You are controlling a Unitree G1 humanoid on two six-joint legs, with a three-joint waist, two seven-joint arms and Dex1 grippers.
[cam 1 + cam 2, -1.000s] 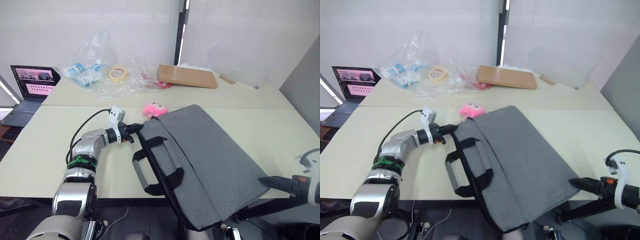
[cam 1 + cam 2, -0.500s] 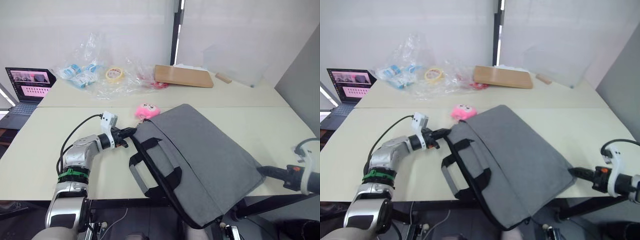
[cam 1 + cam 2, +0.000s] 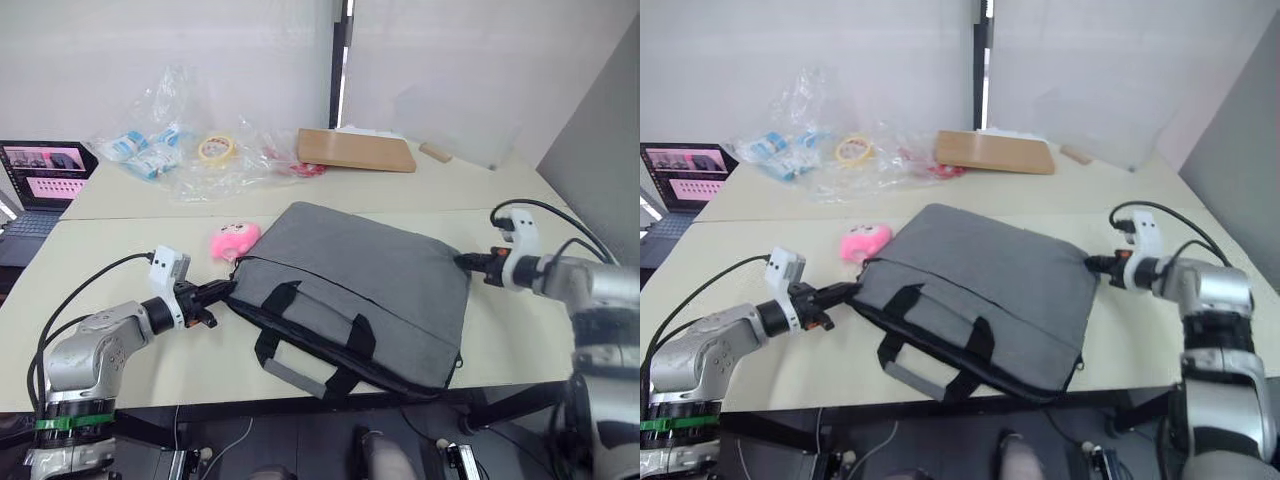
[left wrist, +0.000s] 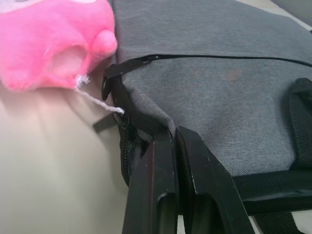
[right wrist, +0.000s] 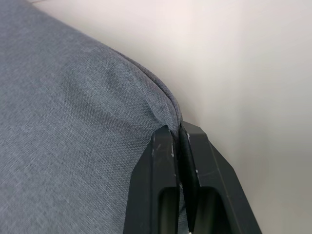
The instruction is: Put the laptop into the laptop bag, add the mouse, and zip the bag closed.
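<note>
- Now the laptop bag (image 3: 352, 277) lies flat on the desk (image 3: 120, 345), its long axis running across between the two arms, and its strap handles (image 3: 315, 340) point toward the desk's near edge.
- At the bag's left end sits the left gripper (image 3: 222, 292), its fingers (image 4: 161, 195) pressed narrow on the black edging at that corner, just beside the zipper's end.
- At the far right corner the right gripper (image 3: 463, 262) does the same, its fingers (image 5: 168, 190) pinched together on the corner seam.
- Just beside the bag's left corner lies a pink plush toy (image 3: 234, 240), touching or nearly touching the fabric.
- Judging by this, the bag looks zipped along its top seam; the left arm is nearer the zipper's end for any zipper move.
</note>
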